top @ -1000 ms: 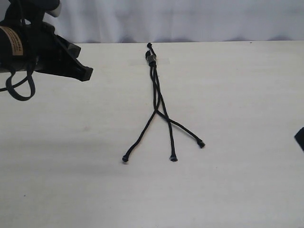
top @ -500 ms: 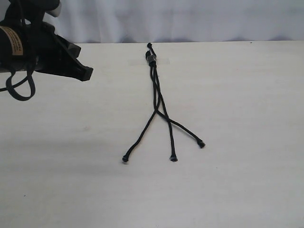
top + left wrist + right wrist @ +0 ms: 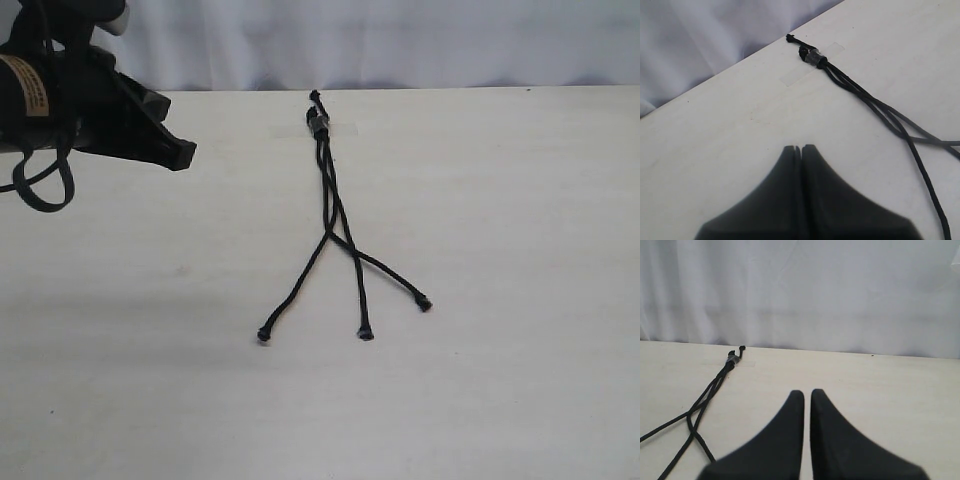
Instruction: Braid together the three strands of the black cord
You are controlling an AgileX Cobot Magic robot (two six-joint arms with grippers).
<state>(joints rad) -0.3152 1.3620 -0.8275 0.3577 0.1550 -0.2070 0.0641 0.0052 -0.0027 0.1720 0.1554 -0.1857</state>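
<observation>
The black cord (image 3: 329, 200) lies on the pale table (image 3: 500, 200), its knotted end (image 3: 318, 120) held down by clear tape at the far side. The three strands cross about halfway down, then fan out to knobbed tips at the left (image 3: 264, 335), middle (image 3: 366, 333) and right (image 3: 425, 304). My left gripper (image 3: 180, 155) hovers shut and empty at the far left, well off the cord; its wrist view shows the knot (image 3: 812, 57) beyond the fingertips (image 3: 791, 150). My right gripper (image 3: 807, 392) is shut and empty, with the cord (image 3: 705, 400) off to its side.
A white cloth backdrop (image 3: 400, 40) hangs behind the table's far edge. The right arm is out of the exterior view. A strip of clear tape (image 3: 832, 50) pins the knot to the tabletop.
</observation>
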